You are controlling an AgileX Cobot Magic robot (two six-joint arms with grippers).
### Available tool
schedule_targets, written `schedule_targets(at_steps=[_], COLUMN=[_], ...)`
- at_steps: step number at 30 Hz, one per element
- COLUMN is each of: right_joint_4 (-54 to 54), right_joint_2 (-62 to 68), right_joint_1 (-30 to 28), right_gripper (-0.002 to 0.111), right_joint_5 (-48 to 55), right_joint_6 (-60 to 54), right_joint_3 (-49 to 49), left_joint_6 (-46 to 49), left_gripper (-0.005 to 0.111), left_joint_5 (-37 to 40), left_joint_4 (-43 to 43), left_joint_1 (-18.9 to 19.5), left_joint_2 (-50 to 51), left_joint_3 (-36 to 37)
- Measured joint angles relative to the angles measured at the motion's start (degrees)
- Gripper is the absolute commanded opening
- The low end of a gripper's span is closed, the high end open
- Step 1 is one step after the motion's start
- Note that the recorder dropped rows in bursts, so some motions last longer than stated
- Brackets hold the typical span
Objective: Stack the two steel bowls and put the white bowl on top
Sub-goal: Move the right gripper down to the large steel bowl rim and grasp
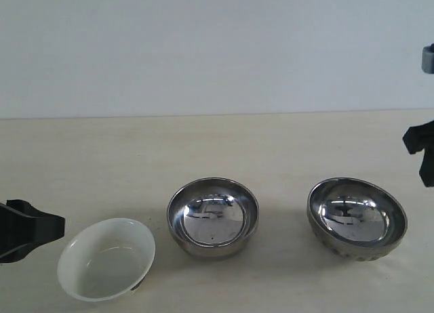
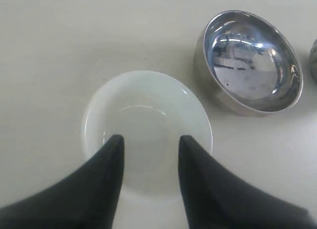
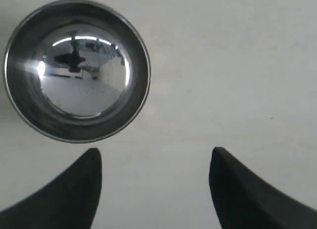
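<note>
You are looking at three bowls sitting apart in a row on the tabletop: one round glossy white ceramic bowl at the left, one plain shiny round steel bowl in the middle and one dimpled shiny round steel bowl at the right, each showing a bare inside. Your left hand is hovering with fingers parted over the white bowl, gripping nothing. Your right hand is hanging partly open beside the dimpled bowl, likewise gripping nothing.
</note>
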Motion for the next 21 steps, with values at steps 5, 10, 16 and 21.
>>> schedule_targets(at_steps=[5, 10, 16, 21], right_joint_4=[1.62, 5.39, 7.1, 7.1], right_joint_2=[2.1, 4.85, 7.48, 10.48], right_joint_1=[0.0, 0.0, 0.0, 0.0], right_gripper=[0.05, 0.05, 0.05, 0.05], right_joint_5=[-5.26, -10.45, -14.94, -17.81], right_joint_6=[0.15, 0.15, -0.39, -0.27], right_joint_3=[4.55, 6.76, 7.01, 7.04], left_joint_6=[0.0, 0.0, 0.0, 0.0], left_gripper=[0.035, 0.035, 0.035, 0.035], left_joint_5=[0.0, 0.0, 0.13, 0.13], left_joint_4=[0.0, 0.0, 0.0, 0.0], left_joint_1=[0.0, 0.0, 0.0, 0.0], left_joint_2=[0.0, 0.0, 0.0, 0.0], left_joint_3=[0.0, 0.0, 0.0, 0.0])
